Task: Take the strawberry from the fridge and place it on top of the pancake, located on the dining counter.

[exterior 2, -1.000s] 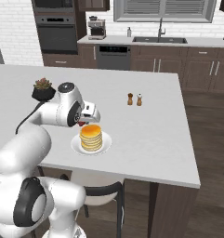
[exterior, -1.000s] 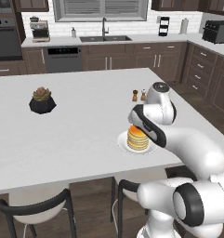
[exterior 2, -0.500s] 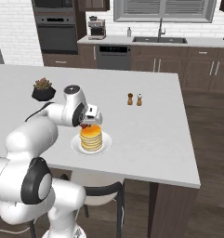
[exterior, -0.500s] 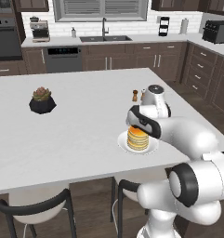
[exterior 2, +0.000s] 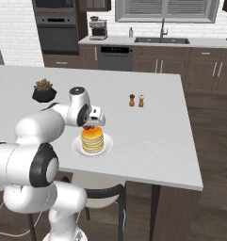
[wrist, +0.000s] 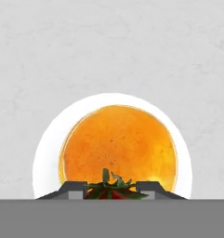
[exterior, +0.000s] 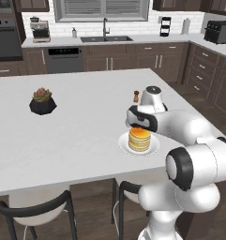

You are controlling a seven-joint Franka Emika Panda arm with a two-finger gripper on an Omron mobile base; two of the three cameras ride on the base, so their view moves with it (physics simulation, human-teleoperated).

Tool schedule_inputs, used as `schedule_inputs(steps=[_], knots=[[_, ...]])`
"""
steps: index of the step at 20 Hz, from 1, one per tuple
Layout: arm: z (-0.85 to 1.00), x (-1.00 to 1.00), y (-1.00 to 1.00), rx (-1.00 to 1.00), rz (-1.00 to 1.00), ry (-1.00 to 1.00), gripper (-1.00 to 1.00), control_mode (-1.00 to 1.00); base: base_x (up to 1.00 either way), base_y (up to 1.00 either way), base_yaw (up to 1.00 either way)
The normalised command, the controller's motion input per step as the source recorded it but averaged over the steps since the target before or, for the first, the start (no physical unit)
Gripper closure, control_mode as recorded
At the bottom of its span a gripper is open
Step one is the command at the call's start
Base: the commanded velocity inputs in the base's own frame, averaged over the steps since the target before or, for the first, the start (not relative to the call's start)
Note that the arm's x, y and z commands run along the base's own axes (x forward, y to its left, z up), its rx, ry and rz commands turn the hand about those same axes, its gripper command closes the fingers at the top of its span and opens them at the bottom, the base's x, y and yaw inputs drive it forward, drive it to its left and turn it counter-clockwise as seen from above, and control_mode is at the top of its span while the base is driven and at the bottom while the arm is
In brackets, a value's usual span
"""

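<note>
The pancake [exterior: 139,138] is a golden stack on a round white plate [exterior: 152,149] near the front of the white dining counter [exterior: 86,131]. My gripper [exterior 2: 89,126] hovers just above the stack's far-left edge, shut on the strawberry [exterior 2: 88,127]. In the hand view the strawberry [wrist: 111,189], red with green leaves, sits between the two fingertips [wrist: 74,188], right over the near rim of the pancake [wrist: 118,144], with the plate [wrist: 43,158] ringing it. In the left base view the white hand hides the strawberry.
A potted plant [exterior: 42,101] in a dark pot stands on the counter's left. Salt and pepper shakers [exterior 2: 136,100] stand behind the plate. Dark-framed stools [exterior: 34,206] sit under the counter's front edge. Cabinets and a sink line the back wall.
The hand has sunk a little toward the pancake stack with the strawberry still in its grip, and the arm's elbow has swung higher. The plate and stack have not moved.
</note>
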Motion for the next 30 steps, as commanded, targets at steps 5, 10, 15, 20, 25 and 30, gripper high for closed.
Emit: schedule_inputs(steps=[5,10,15,20,25,30], knots=[[-0.12,0.03,-0.03,0.00,0.01,0.00,1.00,-1.00,0.00,0.00,0.00],[-0.09,0.00,-0.02,0.00,0.02,0.00,1.00,-1.00,0.00,0.00,0.00],[-0.10,0.00,0.00,0.00,0.00,0.00,1.00,-1.00,0.00,0.00,0.00],[-0.10,0.00,0.00,0.00,0.00,0.00,1.00,-1.00,0.00,0.00,0.00],[-0.06,0.00,0.00,0.00,0.01,0.00,1.00,-1.00,0.00,0.00,0.00],[0.00,0.00,0.00,0.00,0.01,0.00,1.00,-1.00,0.00,0.00,0.00]])
